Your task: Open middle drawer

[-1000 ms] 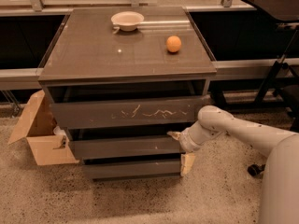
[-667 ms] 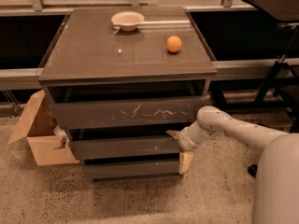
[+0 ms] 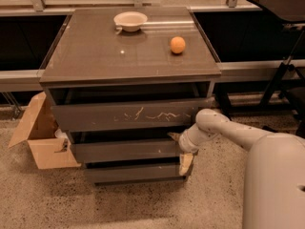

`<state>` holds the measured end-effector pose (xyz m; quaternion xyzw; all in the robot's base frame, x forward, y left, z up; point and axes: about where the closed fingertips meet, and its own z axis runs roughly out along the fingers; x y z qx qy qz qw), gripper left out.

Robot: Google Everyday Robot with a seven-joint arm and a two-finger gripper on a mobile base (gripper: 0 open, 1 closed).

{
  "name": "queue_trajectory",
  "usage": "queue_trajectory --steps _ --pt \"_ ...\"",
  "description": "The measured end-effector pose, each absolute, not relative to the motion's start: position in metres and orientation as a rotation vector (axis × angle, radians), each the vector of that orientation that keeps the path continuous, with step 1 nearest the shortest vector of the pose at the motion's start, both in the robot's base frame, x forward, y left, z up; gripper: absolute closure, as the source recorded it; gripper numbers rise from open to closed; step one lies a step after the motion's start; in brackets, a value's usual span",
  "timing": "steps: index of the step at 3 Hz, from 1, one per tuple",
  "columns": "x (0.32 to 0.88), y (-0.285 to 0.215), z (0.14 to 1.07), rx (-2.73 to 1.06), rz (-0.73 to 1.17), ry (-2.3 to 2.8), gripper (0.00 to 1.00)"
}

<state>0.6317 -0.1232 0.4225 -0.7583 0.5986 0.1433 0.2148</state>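
Grey-brown, handle-less, the middle drawer [image 3: 124, 150] sits below the scratched drawer front [image 3: 95, 116]; the gripper [image 3: 180, 150], fingers [image 3: 186, 164] spread above and below its right end, should pinch those edges firmly; then pull straight outward.

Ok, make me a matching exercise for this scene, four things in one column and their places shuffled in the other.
Things:
1. bowl
2. orange
3. cardboard box
4. end effector

Places:
A. on the floor, left of the cabinet
B. at the right end of the middle drawer
C. cabinet top, near the back edge
D. cabinet top, right side

Pairs: 1-C, 2-D, 3-A, 4-B
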Motion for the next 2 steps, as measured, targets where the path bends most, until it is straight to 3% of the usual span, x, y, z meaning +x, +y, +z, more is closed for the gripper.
queue_trajectory --steps 2 --pt "0.6305 -0.1204 0.4131 -2.114 0.413 1.667 0.63"
